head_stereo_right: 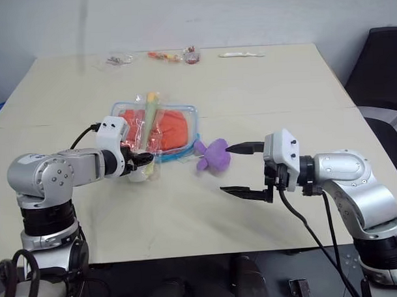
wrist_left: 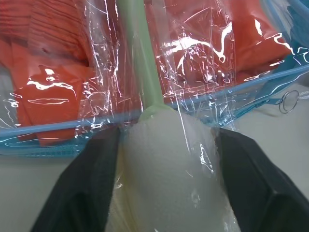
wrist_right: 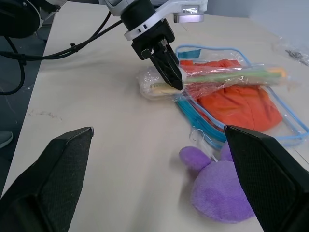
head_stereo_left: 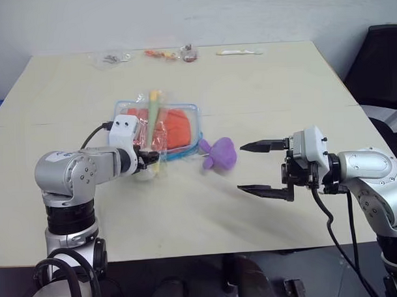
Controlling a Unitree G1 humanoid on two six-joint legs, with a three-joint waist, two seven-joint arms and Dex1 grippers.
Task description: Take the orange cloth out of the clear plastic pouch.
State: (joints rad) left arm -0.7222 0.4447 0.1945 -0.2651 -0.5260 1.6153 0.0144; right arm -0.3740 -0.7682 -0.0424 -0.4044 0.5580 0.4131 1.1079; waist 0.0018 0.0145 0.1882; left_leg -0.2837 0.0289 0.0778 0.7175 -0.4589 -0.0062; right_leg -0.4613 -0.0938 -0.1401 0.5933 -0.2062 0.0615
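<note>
Black fingers (wrist_left: 91,188) of the left end effector (head_stereo_left: 148,159) flank the white end of a thin clear bag (wrist_right: 212,77) holding a green and white item, their grip not clear, and that bag lies across the clear plastic pouch (head_stereo_left: 190,109), covering the orange cloth (head_stereo_left: 177,126) inside. Just beside the pouch sits a purple plush toy (head_stereo_left: 219,154), and the right end effector (head_stereo_left: 264,169) hovers wide open and empty near it. Small items (head_stereo_left: 172,54) lie along the worktop's (head_stereo_left: 261,87) far edge.
</note>
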